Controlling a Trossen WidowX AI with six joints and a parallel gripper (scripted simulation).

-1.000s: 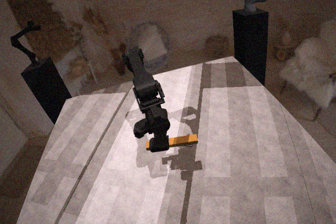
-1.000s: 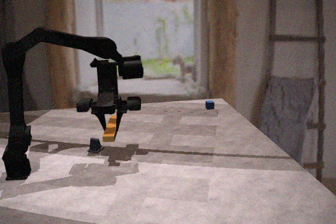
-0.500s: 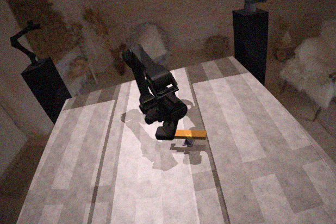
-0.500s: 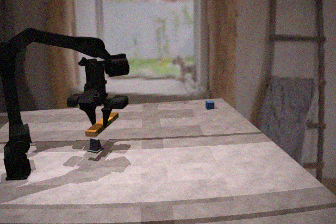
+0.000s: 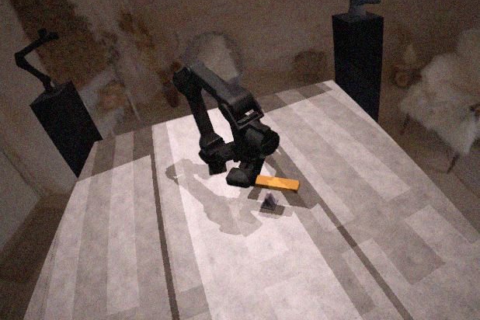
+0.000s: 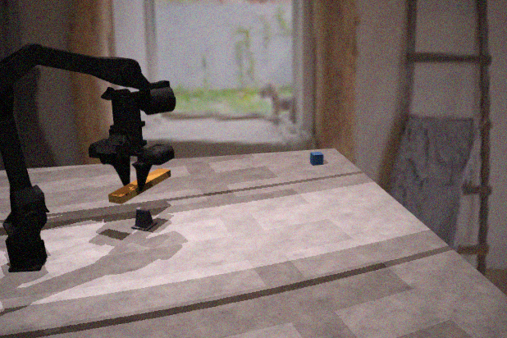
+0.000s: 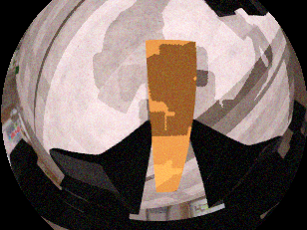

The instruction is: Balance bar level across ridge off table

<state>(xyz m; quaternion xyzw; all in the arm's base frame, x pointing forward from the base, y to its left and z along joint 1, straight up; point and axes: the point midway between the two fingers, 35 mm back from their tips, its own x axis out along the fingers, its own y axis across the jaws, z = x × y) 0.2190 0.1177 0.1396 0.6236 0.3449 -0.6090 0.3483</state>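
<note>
My gripper (image 6: 134, 187) (image 7: 170, 124) is shut on the orange bar (image 5: 277, 183) (image 6: 157, 178) (image 7: 171, 74), a finger on each long side. In the top view the fingertips are hidden behind the gripper body. The bar is held up off the table and looks roughly level. The small dark ridge (image 5: 269, 202) (image 6: 143, 218) stands on the table, apart from the bar and lower than it. In the exterior view the bar appears above the ridge, with a gap between them. In the wrist view I cannot make out the ridge; the bar may hide it.
A small blue cube (image 6: 316, 158) sits near the table's far corner in the exterior view. My arm's base (image 6: 26, 250) stands on the table (image 5: 256, 278) to the left in that view. Black pedestals (image 5: 64, 124) (image 5: 357, 60) with other arms stand beyond the table edges.
</note>
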